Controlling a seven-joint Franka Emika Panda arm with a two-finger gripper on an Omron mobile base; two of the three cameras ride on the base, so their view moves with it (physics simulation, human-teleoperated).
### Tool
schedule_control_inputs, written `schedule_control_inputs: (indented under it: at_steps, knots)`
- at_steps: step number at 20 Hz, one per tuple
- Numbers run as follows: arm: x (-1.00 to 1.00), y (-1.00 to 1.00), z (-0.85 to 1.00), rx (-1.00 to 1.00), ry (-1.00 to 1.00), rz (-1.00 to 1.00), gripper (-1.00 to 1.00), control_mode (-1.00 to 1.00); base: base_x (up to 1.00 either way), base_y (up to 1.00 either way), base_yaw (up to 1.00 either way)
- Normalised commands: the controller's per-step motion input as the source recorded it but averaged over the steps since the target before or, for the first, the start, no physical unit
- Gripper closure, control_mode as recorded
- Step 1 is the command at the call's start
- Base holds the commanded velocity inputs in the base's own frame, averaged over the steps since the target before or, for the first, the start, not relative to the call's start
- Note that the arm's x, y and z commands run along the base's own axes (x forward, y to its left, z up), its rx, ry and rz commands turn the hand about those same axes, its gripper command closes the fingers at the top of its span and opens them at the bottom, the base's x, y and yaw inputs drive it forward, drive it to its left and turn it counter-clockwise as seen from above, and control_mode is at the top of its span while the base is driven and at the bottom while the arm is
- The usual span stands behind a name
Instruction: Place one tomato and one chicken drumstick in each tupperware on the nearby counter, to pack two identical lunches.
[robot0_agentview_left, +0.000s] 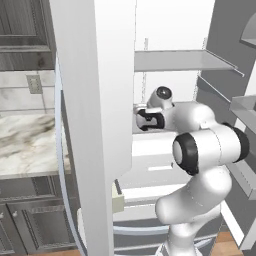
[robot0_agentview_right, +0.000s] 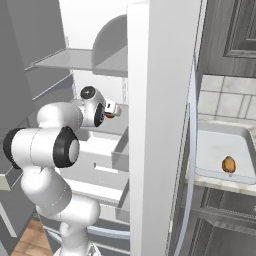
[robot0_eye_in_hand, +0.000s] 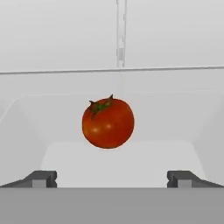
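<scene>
Reaching into the open fridge, the hand (robot0_eye_in_hand: 112, 178) is held wide open before a tomato (robot0_eye_in_hand: 108, 123) lying on a clear shelf above a white bin. Nothing is gripped; packing is judged barely begun.

The open fridge door (robot0_agentview_left: 95, 125) hides much of the counter (robot0_agentview_left: 25, 145) in the left base view; its panel also cuts off the sink (robot0_agentview_right: 220, 155) in the right base view and hides the fridge interior beyond.
</scene>
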Motion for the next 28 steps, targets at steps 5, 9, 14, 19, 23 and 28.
schedule_control_inputs:
  at_steps: [5,9,14,19,23,28]
  knots:
    - [0.41,0.0,-0.22,0.0,0.0,0.0,-1.0,-1.0,0.0,0.0,0.0]
    - [0.45,0.0,-0.23,0.0,0.0,0.0,-1.0,-1.0,0.0,0.0,0.0]
    - [0.48,0.02,-0.22,0.0,0.0,0.0,-1.0,-1.0,0.0,0.0,0.0]
    - [0.39,0.03,-0.25,0.0,0.0,0.0,-1.0,-1.0,0.0,0.0,0.0]
    - [0.25,0.02,-0.32,0.0,0.01,-0.01,-1.0,-1.0,0.0,0.0,0.0]
    - [-0.01,0.0,-0.49,0.0,0.07,-0.05,-1.0,-1.0,0.0,0.0,0.0]
